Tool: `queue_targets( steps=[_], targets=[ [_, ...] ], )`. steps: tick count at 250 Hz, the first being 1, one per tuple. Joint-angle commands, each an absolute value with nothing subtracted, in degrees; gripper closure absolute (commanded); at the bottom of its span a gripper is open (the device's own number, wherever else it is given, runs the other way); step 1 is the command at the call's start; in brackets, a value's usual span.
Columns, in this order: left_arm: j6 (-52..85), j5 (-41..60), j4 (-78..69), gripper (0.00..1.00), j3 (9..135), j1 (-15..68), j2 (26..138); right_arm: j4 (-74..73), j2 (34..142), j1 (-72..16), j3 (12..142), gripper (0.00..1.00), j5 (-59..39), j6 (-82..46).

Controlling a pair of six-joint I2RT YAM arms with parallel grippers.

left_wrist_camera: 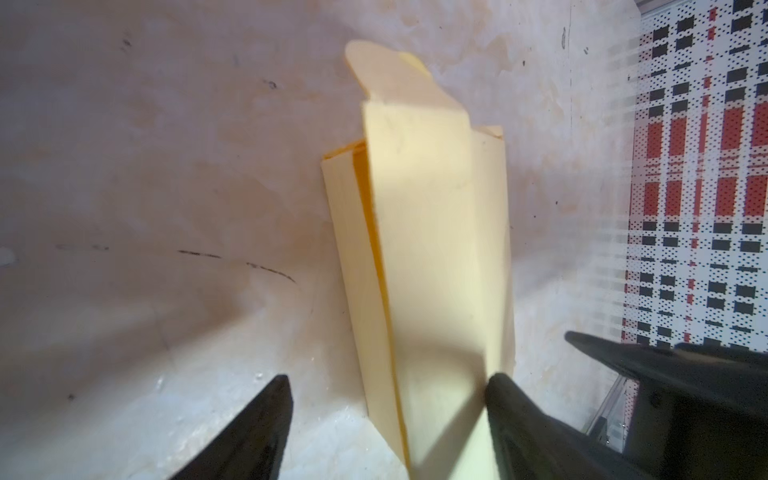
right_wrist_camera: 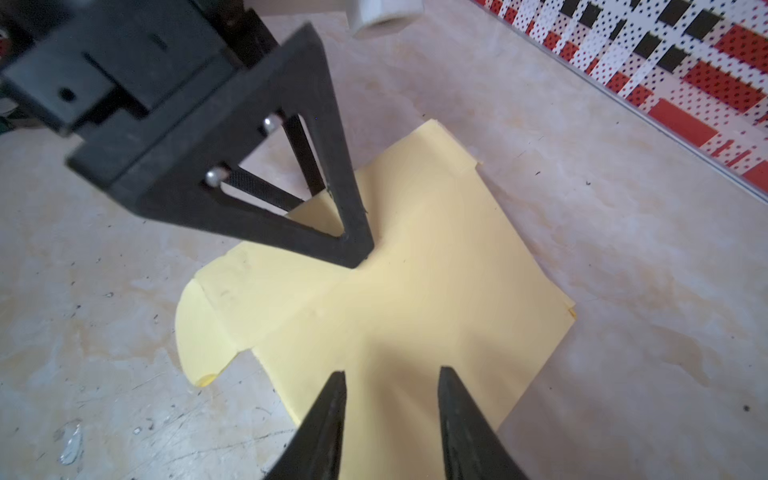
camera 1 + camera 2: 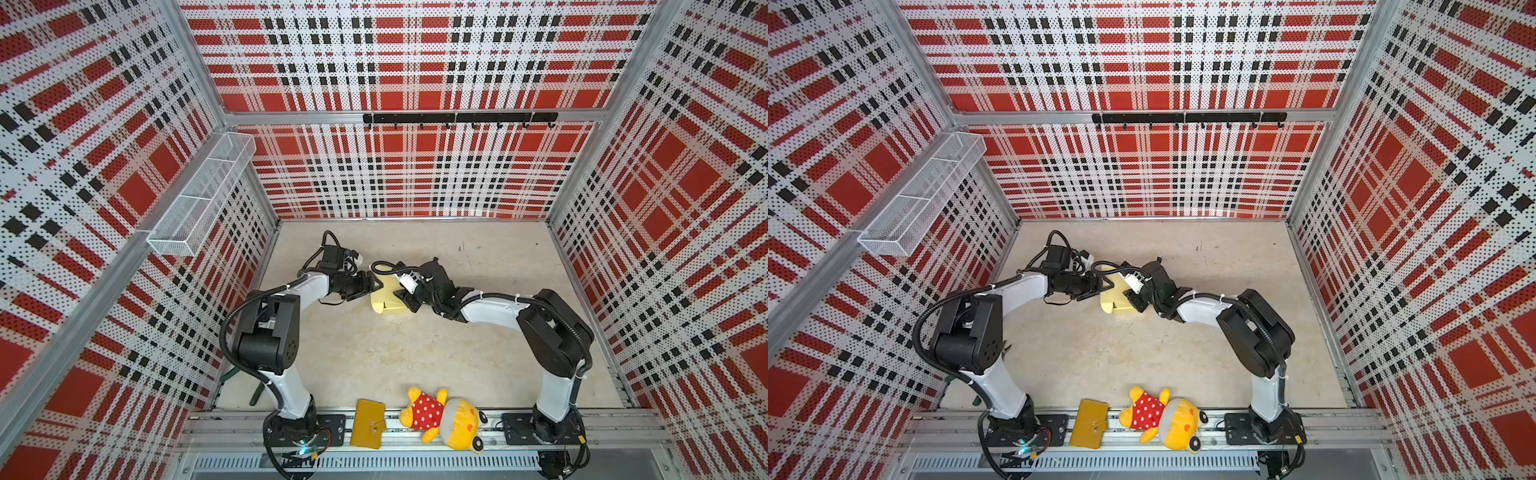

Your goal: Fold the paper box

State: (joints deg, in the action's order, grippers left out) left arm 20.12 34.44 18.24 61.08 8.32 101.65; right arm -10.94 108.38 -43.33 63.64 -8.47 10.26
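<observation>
Box (image 3: 388,300) lies on the bench (image 3: 374,357), in the middle of both top views. Left end effector (image 1: 388,378) is wide open around a raised part of it. Right end effector (image 2: 390,370) is a little open, over it.

scuffed beige marbled table (image 3: 415,357), pale yellow box (image 3: 385,300) lying half-folded on it toward the back middle, mustard wallet (image 3: 368,424) and yellow plush (image 3: 442,417) side by side along the front rail (image 3: 220,432)

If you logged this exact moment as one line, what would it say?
task: fold box | box: partly folded | left gripper: open, touching box | right gripper: open over box
</observation>
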Motion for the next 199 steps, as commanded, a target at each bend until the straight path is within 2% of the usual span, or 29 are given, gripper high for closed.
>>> queue_targets(
  steps=[1,82,140,177,199],
  targets=[
    [20.01,33.49,16.3,0.23,60.06,7.7,102.63,-13.1,110.37,-44.45,64.5,0.59,-8.65,9.93],
    [19.42,32.7,15.63,0.22,58.8,6.42,101.99,-12.46,114.39,-44.98,64.34,0.6,-7.46,10.05],
    [16.45,27.69,19.41,0.2,61.2,6.1,94.63,-8.9,114.61,-44.93,63.52,0.61,-8.08,11.5],
    [12.34,25.29,21.18,0.25,63.16,8.57,92.63,-7.47,113.59,-44.95,62.31,0.62,-8.44,12.84],
    [14.0,26.77,21.01,0.34,64.67,9.1,94.09,-7.44,112.91,-44.95,61.38,0.62,-8.31,13.03]
  ],
)
